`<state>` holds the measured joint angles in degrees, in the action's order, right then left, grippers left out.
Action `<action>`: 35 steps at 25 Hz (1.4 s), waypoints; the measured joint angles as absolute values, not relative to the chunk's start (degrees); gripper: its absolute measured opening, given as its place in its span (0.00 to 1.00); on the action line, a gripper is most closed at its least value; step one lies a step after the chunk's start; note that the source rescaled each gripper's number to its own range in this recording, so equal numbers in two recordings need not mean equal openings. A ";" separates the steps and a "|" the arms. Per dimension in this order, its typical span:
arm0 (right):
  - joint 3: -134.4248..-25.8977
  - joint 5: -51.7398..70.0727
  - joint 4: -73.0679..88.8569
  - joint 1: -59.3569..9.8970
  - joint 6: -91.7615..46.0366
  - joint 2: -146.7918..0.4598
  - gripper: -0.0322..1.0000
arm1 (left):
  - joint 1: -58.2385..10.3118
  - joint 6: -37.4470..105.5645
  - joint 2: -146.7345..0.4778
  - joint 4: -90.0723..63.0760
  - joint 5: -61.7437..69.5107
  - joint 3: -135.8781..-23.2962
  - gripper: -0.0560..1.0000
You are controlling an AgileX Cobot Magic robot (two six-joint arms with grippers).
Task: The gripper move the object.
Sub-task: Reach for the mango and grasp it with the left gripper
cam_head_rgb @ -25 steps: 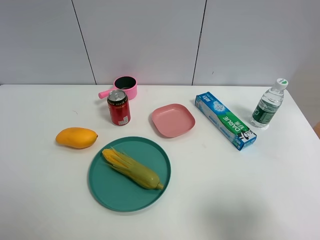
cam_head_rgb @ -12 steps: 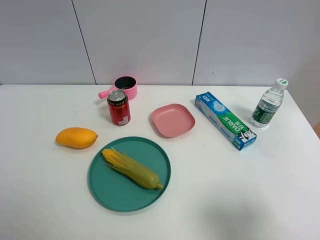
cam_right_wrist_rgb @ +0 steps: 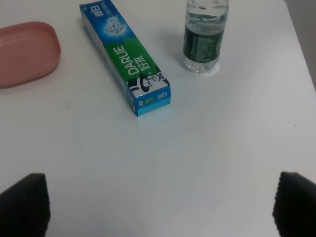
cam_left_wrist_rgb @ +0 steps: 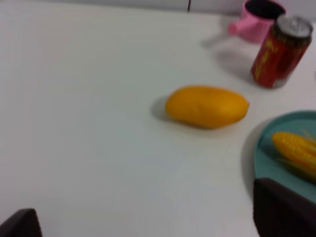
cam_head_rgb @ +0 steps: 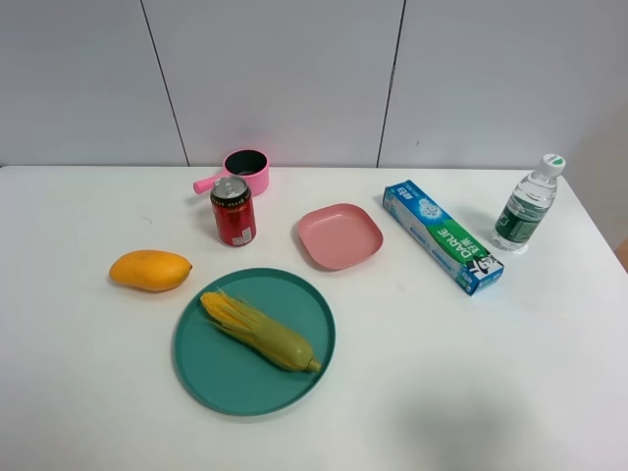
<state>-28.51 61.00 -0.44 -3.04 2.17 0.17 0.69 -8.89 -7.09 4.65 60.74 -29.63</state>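
Note:
The orange-yellow mango (cam_head_rgb: 150, 270) lies on its side on the white table, left of the teal plate (cam_head_rgb: 211, 368). In the left wrist view the mango (cam_left_wrist_rgb: 207, 106) lies ahead of my left gripper (cam_left_wrist_rgb: 148, 219), whose two dark fingertips (cam_left_wrist_rgb: 284, 210) stand far apart and hold nothing. My right gripper (cam_right_wrist_rgb: 158, 205) is open and empty too, with a dark fingertip (cam_right_wrist_rgb: 22, 205) at each lower corner, over bare table near the toothpaste box. Neither gripper shows in the exterior high view.
A husked corn cob (cam_head_rgb: 259, 331) lies on the teal plate. A red can (cam_head_rgb: 234, 210) and a pink pot (cam_head_rgb: 244, 170) stand behind it. A pink dish (cam_head_rgb: 340, 235), a toothpaste box (cam_head_rgb: 442, 235) and a water bottle (cam_head_rgb: 528, 204) are to the right.

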 joint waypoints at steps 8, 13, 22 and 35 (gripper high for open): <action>-28.51 61.00 -0.44 -3.04 2.17 0.17 1.00 | 0.69 5.87 -35.02 1.20 58.21 -40.07 1.00; -28.51 61.00 -0.44 -3.04 2.17 0.17 1.00 | 0.69 7.91 -52.63 -0.73 56.99 -50.62 1.00; -28.51 61.00 -0.44 -3.04 2.17 0.17 1.00 | 0.51 32.04 -74.93 -5.28 57.05 -65.77 1.00; -28.51 61.00 -0.44 -3.04 2.17 0.17 1.00 | 0.51 65.76 -86.77 -10.72 58.59 -70.71 1.00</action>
<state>-28.51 61.00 -0.44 -3.04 2.17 0.17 0.51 65.76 -86.77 -10.72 58.59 -70.71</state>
